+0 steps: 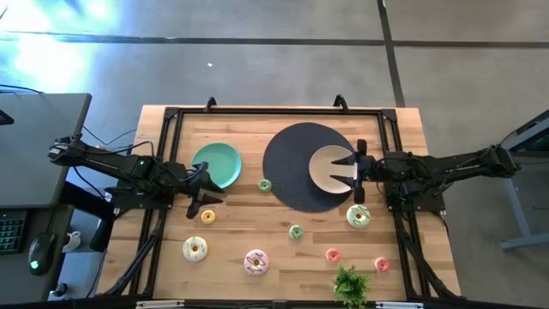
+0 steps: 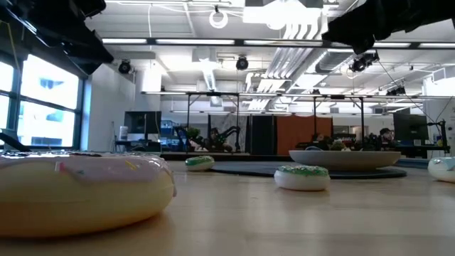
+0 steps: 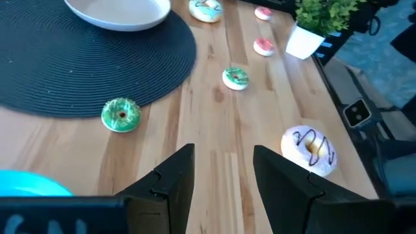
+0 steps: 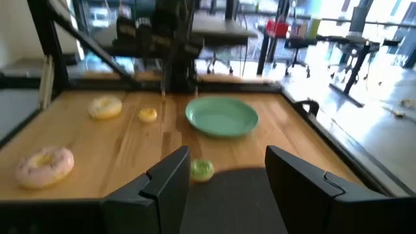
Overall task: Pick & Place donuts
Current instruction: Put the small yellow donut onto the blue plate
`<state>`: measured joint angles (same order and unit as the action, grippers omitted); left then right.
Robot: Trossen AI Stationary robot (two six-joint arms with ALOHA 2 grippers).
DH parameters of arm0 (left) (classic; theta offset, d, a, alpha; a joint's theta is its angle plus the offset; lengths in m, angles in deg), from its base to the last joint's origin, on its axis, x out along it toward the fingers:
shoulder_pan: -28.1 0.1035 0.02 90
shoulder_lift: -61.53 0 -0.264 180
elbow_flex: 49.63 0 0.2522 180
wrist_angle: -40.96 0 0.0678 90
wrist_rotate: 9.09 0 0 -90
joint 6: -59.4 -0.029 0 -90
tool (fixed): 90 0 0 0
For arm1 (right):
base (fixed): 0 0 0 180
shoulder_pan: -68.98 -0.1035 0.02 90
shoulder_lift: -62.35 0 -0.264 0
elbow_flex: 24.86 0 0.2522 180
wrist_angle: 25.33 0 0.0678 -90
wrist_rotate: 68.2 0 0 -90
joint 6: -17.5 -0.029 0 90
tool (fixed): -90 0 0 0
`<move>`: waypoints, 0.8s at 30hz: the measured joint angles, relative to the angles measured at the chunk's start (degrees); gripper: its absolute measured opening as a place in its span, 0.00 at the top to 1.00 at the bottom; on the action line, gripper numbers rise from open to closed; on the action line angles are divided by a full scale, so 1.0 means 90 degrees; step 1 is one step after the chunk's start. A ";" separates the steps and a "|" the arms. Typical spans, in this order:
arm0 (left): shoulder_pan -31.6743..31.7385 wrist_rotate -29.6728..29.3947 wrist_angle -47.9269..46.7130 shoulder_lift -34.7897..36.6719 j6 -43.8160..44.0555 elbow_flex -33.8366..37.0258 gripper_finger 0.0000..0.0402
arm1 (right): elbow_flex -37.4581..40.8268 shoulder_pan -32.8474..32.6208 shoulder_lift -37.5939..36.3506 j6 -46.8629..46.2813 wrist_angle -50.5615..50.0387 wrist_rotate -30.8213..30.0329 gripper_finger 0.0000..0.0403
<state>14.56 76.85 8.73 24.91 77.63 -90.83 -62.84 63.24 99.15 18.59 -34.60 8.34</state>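
Note:
Eight toy donuts lie flat on the wooden table. The larger ones are white (image 1: 195,249), pink (image 1: 256,262) and pale green (image 1: 358,216). The tiny ones are green (image 1: 264,184) at the mat's edge, green (image 1: 296,232), yellow (image 1: 208,216) and two red-pink (image 1: 333,255) (image 1: 382,265). My left gripper (image 1: 204,190) is open, beside the green plate (image 1: 216,163) and just above the yellow donut. In the left wrist view my left gripper (image 3: 224,175) points across bare wood toward the green donut (image 3: 121,114). My right gripper (image 1: 347,172) is open over the beige plate (image 1: 324,169). In the right wrist view my right gripper (image 4: 227,175) faces the green donut (image 4: 201,170).
The beige plate sits on a round black mat (image 1: 296,167). A potted green sprig (image 1: 350,285) stands at the near edge by the red-pink donuts. A black frame (image 1: 171,116) rims the table. Bare wood lies between the green plate and the near row of donuts.

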 joint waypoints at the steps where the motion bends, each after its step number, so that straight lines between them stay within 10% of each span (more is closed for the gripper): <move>1: 0.0000 -0.0062 -0.0023 0.0000 0.0010 0.0000 0.61 | 0.0000 0.0002 0.0000 0.0025 0.0142 0.0000 0.51; 8: 0.0002 -0.0315 -0.0808 0.0000 0.1303 0.0000 0.61 | 0.0000 0.0012 -0.0007 0.0202 0.1060 -0.0164 0.51; 16: 0.0002 0.0268 -0.1019 -0.0002 0.2225 -0.0001 0.61 | 0.0000 0.0012 -0.0014 0.1479 0.1512 -0.2153 0.51; 24: 0.0000 0.0676 -0.1089 -0.0126 0.2011 -0.0002 0.61 | 0.0000 0.0016 -0.0001 0.0176 0.1458 -0.3168 0.51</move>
<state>14.56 82.94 -1.07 23.78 95.73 -90.85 -62.84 63.39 99.14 20.17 -21.48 -20.17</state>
